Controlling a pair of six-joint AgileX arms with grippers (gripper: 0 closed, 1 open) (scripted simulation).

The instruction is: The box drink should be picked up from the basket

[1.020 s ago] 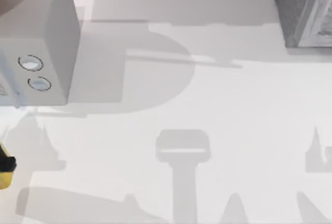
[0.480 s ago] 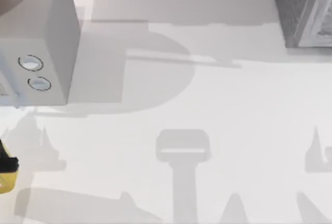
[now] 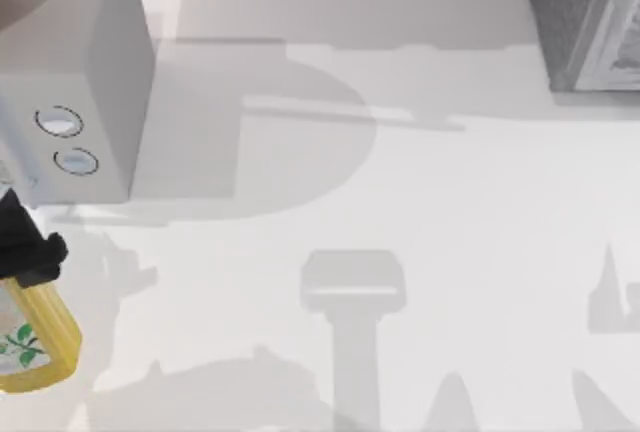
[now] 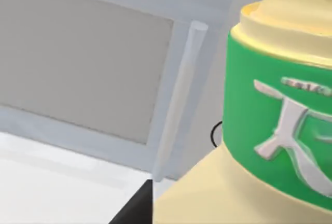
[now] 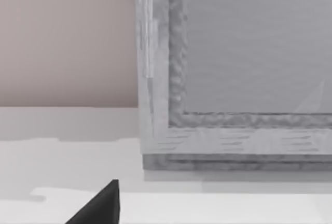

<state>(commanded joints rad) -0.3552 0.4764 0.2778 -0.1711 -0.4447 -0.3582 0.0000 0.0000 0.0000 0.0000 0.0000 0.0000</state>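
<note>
At the left edge of the table (image 3: 420,202) in the top view, our left gripper (image 3: 28,252) is holding the box drink (image 3: 38,344), its dark fingers closed on the upper end of the yellow container. The drink is held up just in front of the white appliance (image 3: 85,82) with two round knobs, and the left wrist view is showing its green label (image 4: 280,130) close up. Our right gripper (image 5: 101,206) is facing a grey cabinet (image 5: 233,79) at the table's far right, and we cannot tell how it is set.

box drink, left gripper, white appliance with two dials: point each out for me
box drink (image 3: 40,347), top view, yellow body
left gripper (image 3: 28,247), top view, black fingers
white appliance (image 3: 90,82), top view, top face
</note>
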